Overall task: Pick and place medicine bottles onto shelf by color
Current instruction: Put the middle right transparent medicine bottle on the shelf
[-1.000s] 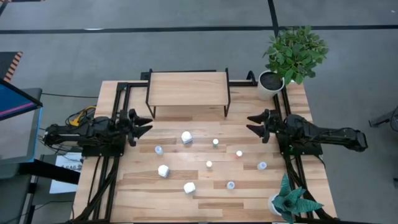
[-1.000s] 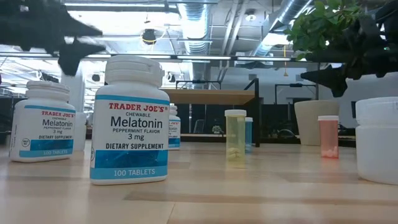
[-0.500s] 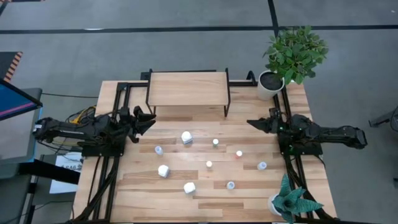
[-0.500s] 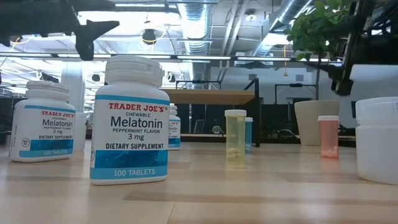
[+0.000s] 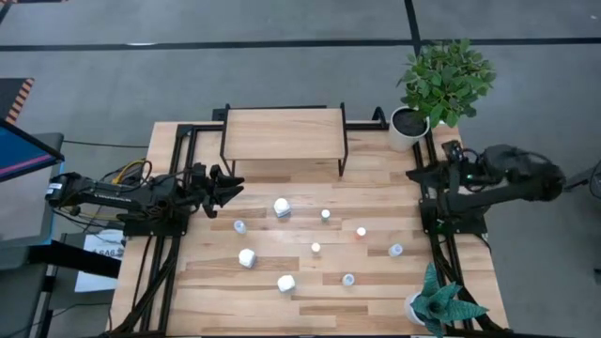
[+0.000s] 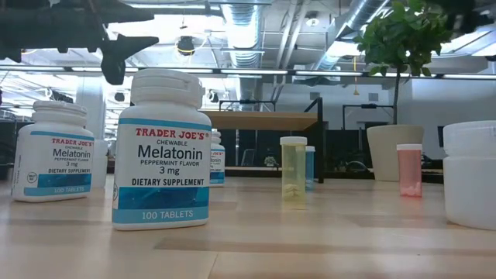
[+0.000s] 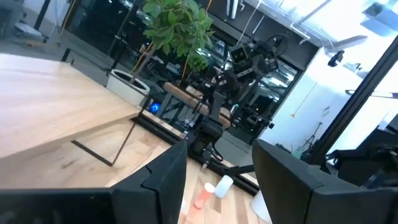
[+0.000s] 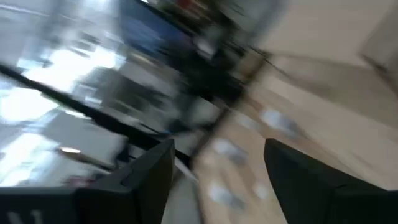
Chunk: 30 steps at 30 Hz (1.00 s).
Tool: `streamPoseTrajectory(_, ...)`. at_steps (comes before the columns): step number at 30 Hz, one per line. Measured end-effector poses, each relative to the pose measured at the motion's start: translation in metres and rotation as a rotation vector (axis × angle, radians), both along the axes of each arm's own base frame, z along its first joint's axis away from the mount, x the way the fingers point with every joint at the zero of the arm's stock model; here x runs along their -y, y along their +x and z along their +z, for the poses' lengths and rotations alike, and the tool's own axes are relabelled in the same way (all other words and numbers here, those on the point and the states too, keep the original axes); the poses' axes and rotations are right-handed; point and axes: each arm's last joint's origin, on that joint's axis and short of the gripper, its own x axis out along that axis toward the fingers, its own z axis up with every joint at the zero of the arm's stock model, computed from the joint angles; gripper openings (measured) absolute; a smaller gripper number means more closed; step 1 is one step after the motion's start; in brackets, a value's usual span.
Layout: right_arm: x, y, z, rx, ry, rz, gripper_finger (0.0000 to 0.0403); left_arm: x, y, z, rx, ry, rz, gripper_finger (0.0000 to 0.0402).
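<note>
Three chunkier white medicine bottles (image 5: 282, 207) (image 5: 247, 257) (image 5: 286, 283) stand upright on the tabletop among several small vials (image 5: 326, 214) (image 5: 361, 231) (image 5: 395, 250). The low view shows a labelled white bottle (image 6: 161, 151), a yellow vial (image 6: 294, 172) and a pink one (image 6: 409, 169). The shelf (image 5: 284, 133) stands at the table's far middle with a bare top. My left gripper (image 5: 232, 184) hovers open at the left, level with the shelf's front legs. My right gripper (image 5: 413, 175) is raised at the right edge, open and holding nothing.
A leafy potted plant (image 5: 441, 84) stands at the far right corner and a small spiky plant (image 5: 437, 305) at the near right corner. Black frame rails (image 5: 178, 188) run along both table sides. Bare wood lies between the shelf and the bottles.
My right gripper has risen steeply and drawn back toward the table's right edge, rolling as it went, and has left the low view. My left gripper has eased toward the table's middle and rolled a little. No bottle has moved.
</note>
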Motion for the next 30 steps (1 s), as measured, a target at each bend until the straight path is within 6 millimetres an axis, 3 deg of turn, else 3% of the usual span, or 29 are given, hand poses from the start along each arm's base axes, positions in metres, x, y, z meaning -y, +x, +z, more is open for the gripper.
streamPoseTrajectory(3,-0.003,0.011,0.016,-0.225,0.056,0.005,0.0255,0.000,0.000,0.000,0.002,-0.009,-0.001,0.0171)
streamPoseTrajectory(8,-0.018,0.047,0.030,-0.566,0.130,0.093,0.0238,0.000,0.000,0.000,0.000,-0.005,0.006,0.0171)
streamPoseTrajectory(16,-0.054,0.084,0.011,-1.134,0.121,0.097,0.0211,0.000,0.000,0.000,0.001,-0.005,0.007,0.0171)
streamPoseTrajectory(23,-0.093,0.110,-0.012,-1.266,-0.012,0.183,0.0207,0.000,0.000,0.000,0.000,-0.003,0.008,0.0171)
streamPoseTrajectory(30,-0.102,0.125,-0.025,-1.359,-0.038,0.270,0.0239,0.000,0.000,0.000,-0.001,-0.003,0.008,0.0171)
